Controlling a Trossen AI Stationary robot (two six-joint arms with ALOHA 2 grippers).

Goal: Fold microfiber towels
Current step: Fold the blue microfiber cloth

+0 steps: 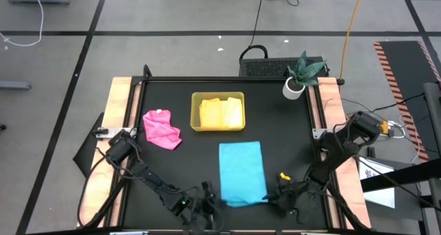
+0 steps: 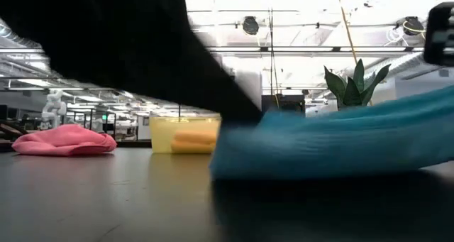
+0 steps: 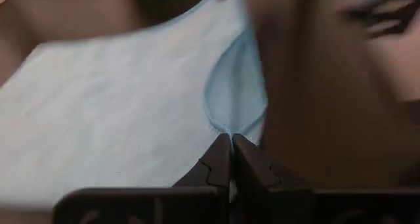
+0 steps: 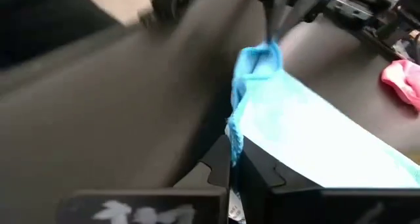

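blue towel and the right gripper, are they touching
Touching. In the right wrist view the right gripper has its jaws shut on a corner of the blue towel, the cloth pinched between them and rising from the table.

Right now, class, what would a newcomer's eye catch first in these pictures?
The blue towel lies spread at the table's near middle, its two near corners pinched by the left gripper and right gripper. Behind it, a yellow towel fills the tray, and a crumpled pink towel lies left.

Overhead camera looks straight down on the counter [image 1: 275,125]. Low camera faces level across it. Both wrist cameras sit close on the blue towel [image 1: 242,171].
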